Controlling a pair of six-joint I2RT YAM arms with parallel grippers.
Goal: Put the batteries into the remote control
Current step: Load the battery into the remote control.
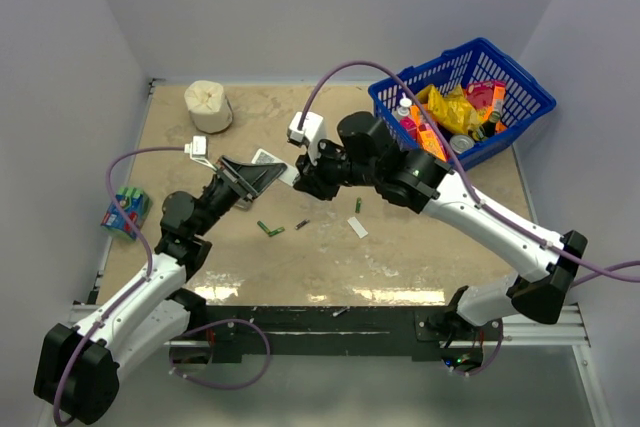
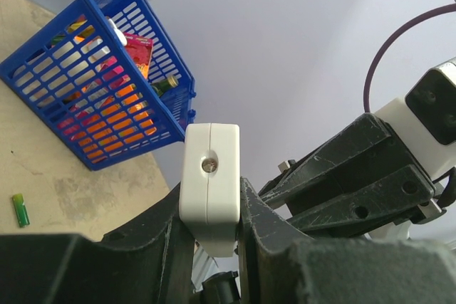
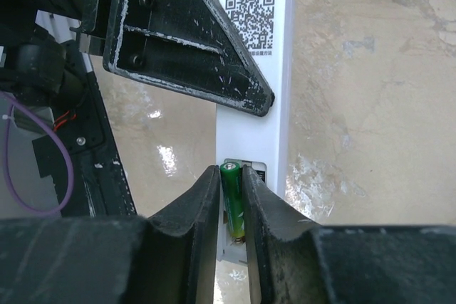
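My left gripper (image 2: 209, 201) is shut on the white remote control (image 2: 209, 176) and holds it edge-on above the table; in the top view it (image 1: 258, 176) grips the remote (image 1: 269, 159) at centre left. My right gripper (image 3: 229, 176) is shut on a green battery (image 3: 232, 201) and holds it in the remote's (image 3: 256, 69) open battery compartment, lengthwise, with its lower end at the spring. In the top view the right gripper (image 1: 302, 185) meets the remote from the right. Loose batteries (image 1: 270, 230) lie on the table below the grippers, and one (image 1: 359, 205) lies further right.
A blue basket (image 1: 520, 82) of packets stands at the back right and also shows in the left wrist view (image 2: 43, 83). A flat white piece (image 1: 357, 227) lies by the loose cells. A wrapped pack of green cells (image 1: 125, 209) sits at the left edge. A white roll (image 1: 208, 105) stands at the back left.
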